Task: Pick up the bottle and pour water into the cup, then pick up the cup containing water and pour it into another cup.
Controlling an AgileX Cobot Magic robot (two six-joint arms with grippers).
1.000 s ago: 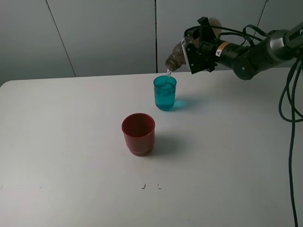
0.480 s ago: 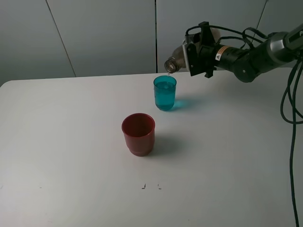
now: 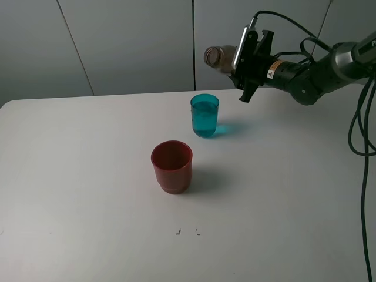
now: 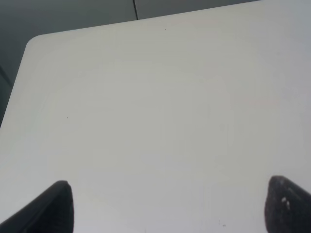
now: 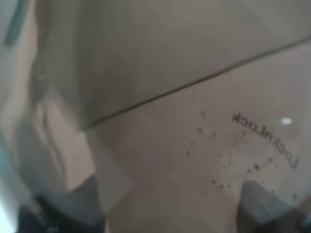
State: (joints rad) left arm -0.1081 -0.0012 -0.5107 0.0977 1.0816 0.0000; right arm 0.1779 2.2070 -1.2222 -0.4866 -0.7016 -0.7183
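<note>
My right gripper [image 3: 242, 59] is shut on the smoky grey-brown bottle [image 3: 221, 57]. It holds the bottle roughly level in the air, up and behind the teal cup [image 3: 204, 116], with the neck pointing left. No water runs from the bottle. The teal cup stands upright on the table and holds water. The red cup [image 3: 171, 166] stands upright in front of it, a little to the left. In the right wrist view the bottle [image 5: 184, 121] fills the picture between the fingertips [image 5: 65, 213]. My left gripper [image 4: 170, 211] is open and empty over bare table.
The white table [image 3: 88, 176] carries only the two cups. Its back edge meets a grey panelled wall [image 3: 129, 41]. Black cables [image 3: 358, 129] hang at the right edge. Two small dark marks [image 3: 187, 231] sit near the front of the table.
The right gripper has tipped the bottle back from pouring towards level. The stream into the teal cup has stopped. The cups have not moved.
</note>
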